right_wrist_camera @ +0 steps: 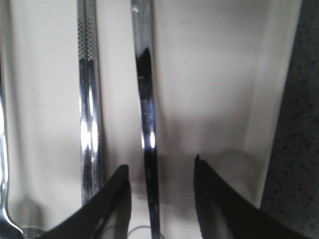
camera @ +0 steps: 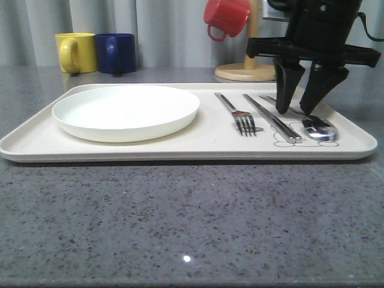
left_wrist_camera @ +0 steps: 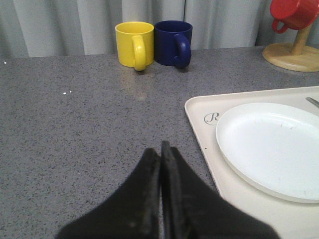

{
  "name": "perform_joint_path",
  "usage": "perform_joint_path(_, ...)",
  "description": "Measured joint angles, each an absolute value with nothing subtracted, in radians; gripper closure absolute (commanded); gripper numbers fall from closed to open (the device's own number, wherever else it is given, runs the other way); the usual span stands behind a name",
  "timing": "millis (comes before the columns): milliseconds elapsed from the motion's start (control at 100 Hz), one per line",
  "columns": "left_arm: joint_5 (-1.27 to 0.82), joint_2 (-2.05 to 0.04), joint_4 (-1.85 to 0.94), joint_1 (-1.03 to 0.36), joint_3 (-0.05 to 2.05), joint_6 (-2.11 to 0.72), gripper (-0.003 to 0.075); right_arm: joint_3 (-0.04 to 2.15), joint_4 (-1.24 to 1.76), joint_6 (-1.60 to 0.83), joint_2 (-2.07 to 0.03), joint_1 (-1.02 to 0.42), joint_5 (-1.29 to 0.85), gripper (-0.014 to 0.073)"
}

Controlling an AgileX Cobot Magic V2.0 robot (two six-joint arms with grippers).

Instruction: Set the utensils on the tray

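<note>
Tray [camera: 198, 141] of cream plastic spans the grey surface [camera: 180, 222], carrying a round white plate [camera: 126, 111] well to the left of the right gripper [camera: 303, 111] and three utensils close by it. The right gripper's fingers [camera: 287, 90] stand spread apart, tips down, straddling the spoon's handle without visibly gripping it; whether the tips touch the tray cannot be told. The bar-like piece [camera: 273, 118] lies just left of those fingers, its long axis running from the tray's far side toward the camera. The fork [camera: 239, 115] lies left again, tines toward the camera. The spoon [camera: 320, 129] rests beneath the fingers, bowl nearest the camera, its handle partly hidden behind them; in the right wrist view that handle [right_wrist_camera: 146, 114] runs between the dark fingers. The left gripper [left_wrist_camera: 160, 164] hovers over bare surface beside the tray's corner, fingers pressed together, holding nothing.
</note>
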State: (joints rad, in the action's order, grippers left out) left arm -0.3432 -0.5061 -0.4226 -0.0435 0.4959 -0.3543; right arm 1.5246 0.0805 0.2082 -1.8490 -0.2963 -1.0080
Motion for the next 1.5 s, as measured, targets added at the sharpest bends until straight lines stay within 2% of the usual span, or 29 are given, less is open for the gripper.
perform_joint_path(220,-0.343,-0.506,-0.423,-0.043,0.496,-0.354,0.0739,1.525,0.014,0.208,-1.763,-0.286,-0.998,0.0264)
perform_joint_path(480,-0.343,-0.506,-0.423,-0.043,0.496,-0.354,0.0739,1.455,-0.059,0.206,-1.552,-0.182,-0.991,0.0264)
perform_joint_path(660,-0.343,-0.506,-0.423,-0.043,0.496,-0.354,0.0739,1.249,-0.099,0.206,-1.321,-0.116,-0.908,0.0264)
perform_joint_path(1140,-0.343,-0.506,-0.423,-0.043,0.496,-0.354,0.0739,0.626,-0.156,0.205,-0.608,-0.114,-0.569,0.0269)
perform_joint_path(1210,-0.343,-0.506,-0.423,-0.043,0.496,-0.354,0.0739,0.570,-0.164,0.205,-0.534,-0.114,-0.527,0.0309)
perform_joint_path(1280,-0.343,-0.506,-0.423,-0.043,0.496,-0.354,0.0739,0.529,-0.166,0.205,-0.479,-0.114,-0.499,0.0393)
perform_joint_path(1450,-0.343,-0.506,-0.423,-0.043,0.496,-0.354,0.0739,0.497,-0.170,0.205,-0.423,-0.114,-0.470,0.0669)
perform_joint_path(1500,-0.343,-0.506,-0.423,-0.043,0.496,-0.354,0.0739,0.495,-0.172,0.205,-0.423,-0.114,-0.468,0.0658)
